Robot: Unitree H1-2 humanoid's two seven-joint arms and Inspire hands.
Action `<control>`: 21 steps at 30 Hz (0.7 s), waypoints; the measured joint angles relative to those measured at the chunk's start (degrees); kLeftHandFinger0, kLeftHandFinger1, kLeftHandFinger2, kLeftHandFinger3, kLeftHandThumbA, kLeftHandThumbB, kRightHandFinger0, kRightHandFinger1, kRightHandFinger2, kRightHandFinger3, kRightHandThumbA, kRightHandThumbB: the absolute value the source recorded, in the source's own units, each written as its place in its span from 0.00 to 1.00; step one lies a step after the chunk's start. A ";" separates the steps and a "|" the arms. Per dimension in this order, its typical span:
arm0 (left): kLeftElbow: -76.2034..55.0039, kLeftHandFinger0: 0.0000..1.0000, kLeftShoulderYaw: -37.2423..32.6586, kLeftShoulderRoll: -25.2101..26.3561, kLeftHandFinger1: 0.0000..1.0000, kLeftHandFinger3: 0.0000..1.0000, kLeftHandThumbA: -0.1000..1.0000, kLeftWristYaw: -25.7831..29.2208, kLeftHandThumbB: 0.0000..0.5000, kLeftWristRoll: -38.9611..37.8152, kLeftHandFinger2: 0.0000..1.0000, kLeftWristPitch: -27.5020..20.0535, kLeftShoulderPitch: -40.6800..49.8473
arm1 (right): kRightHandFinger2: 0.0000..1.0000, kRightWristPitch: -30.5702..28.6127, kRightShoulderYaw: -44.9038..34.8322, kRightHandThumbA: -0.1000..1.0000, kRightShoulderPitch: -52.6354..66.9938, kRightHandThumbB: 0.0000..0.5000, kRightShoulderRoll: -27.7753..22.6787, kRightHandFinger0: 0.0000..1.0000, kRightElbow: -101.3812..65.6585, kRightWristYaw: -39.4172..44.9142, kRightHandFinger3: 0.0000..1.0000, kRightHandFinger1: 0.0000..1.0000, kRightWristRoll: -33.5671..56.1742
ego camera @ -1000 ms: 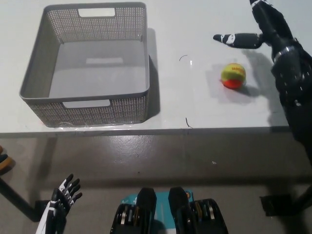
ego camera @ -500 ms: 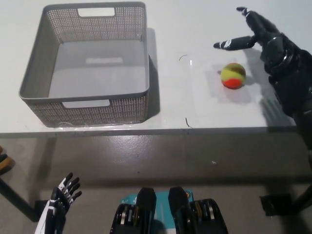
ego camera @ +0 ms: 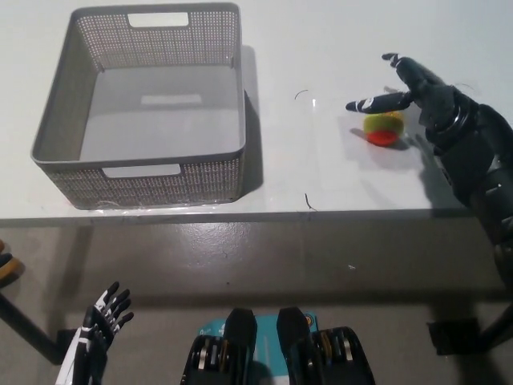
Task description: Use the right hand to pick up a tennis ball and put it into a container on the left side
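Note:
A yellow-green and orange tennis ball (ego camera: pixel 383 129) lies on the white table, right of centre. My black right hand (ego camera: pixel 417 92) hovers over it with fingers spread, open; one finger crosses the ball's top and partly hides it. The grey mesh basket (ego camera: pixel 59 112) stands on the table's left part, with nothing inside. My white left hand (ego camera: pixel 98 329) hangs low at the lower left, below the table edge, fingers apart.
The table's front edge (ego camera: pixel 240 215) runs across the middle of the picture, with grey floor below it. A small dark mark (ego camera: pixel 309 202) sits near the edge between basket and ball.
My right hand has come down and toward the near side, from beyond the ball to right over it. The ball, the basket and the left hand have stayed put.

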 measured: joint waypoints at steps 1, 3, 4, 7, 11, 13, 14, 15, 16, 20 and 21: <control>-0.01 1.00 0.00 0.00 1.00 1.00 1.00 0.00 0.49 -0.01 1.00 0.00 0.00 | 1.00 -0.11 0.24 1.00 0.00 0.99 0.09 1.00 0.45 0.00 1.00 1.00 0.15; -0.01 1.00 0.00 0.00 1.00 1.00 1.00 0.00 0.50 -0.01 1.00 0.00 0.00 | 1.00 -0.28 0.47 1.00 0.00 0.99 0.18 1.00 0.98 0.00 1.00 1.00 0.35; -0.01 1.00 0.00 0.00 1.00 1.00 1.00 0.00 0.49 0.00 1.00 0.00 0.00 | 1.00 -0.35 0.61 1.00 0.00 1.00 0.22 1.00 1.43 0.00 1.00 1.00 0.54; 0.00 1.00 0.01 0.01 1.00 1.00 1.00 0.00 0.48 -0.01 1.00 0.00 0.00 | 1.00 -0.45 1.00 1.00 0.02 0.99 0.26 1.00 2.36 0.00 1.00 1.00 0.86; 0.00 1.00 0.03 0.02 1.00 1.00 1.00 -0.01 0.49 -0.03 1.00 0.00 -0.08 | 1.00 -0.54 1.60 1.00 0.04 0.97 0.26 1.00 3.37 0.00 1.00 1.00 1.03; 0.00 1.00 0.03 0.03 1.00 1.00 1.00 -0.01 0.50 -0.03 1.00 -0.01 -0.17 | 1.00 -0.55 1.74 1.00 0.04 0.96 0.26 1.00 3.83 0.00 1.00 1.00 1.14; 0.00 1.00 0.03 0.04 1.00 1.00 1.00 -0.01 0.51 -0.03 1.00 -0.01 -0.23 | 1.00 -0.57 1.89 1.00 0.07 0.96 0.26 1.00 4.04 0.00 1.00 1.00 1.21; 0.00 1.00 0.04 0.04 1.00 1.00 1.00 -0.01 0.51 -0.03 1.00 -0.01 -0.28 | 1.00 -0.59 1.98 1.00 0.09 0.96 0.26 1.00 4.11 0.00 1.00 1.00 1.24; 0.00 1.00 0.05 0.04 1.00 1.00 1.00 -0.01 0.51 -0.03 1.00 -0.01 -0.36 | 1.00 -0.60 2.11 1.00 0.11 0.96 0.26 1.00 4.24 0.00 1.00 1.00 1.29; 0.00 1.00 0.09 0.04 1.00 1.00 1.00 -0.01 0.50 -0.06 1.00 -0.01 -0.54 | 1.00 -0.74 2.64 1.00 0.12 0.97 0.26 1.00 4.67 0.00 1.00 1.00 1.34; 0.00 1.00 0.10 0.04 1.00 1.00 1.00 -0.01 0.51 -0.07 1.00 -0.01 -0.55 | 1.00 -0.76 2.73 1.00 0.13 0.97 0.26 1.00 4.83 0.00 1.00 1.00 1.36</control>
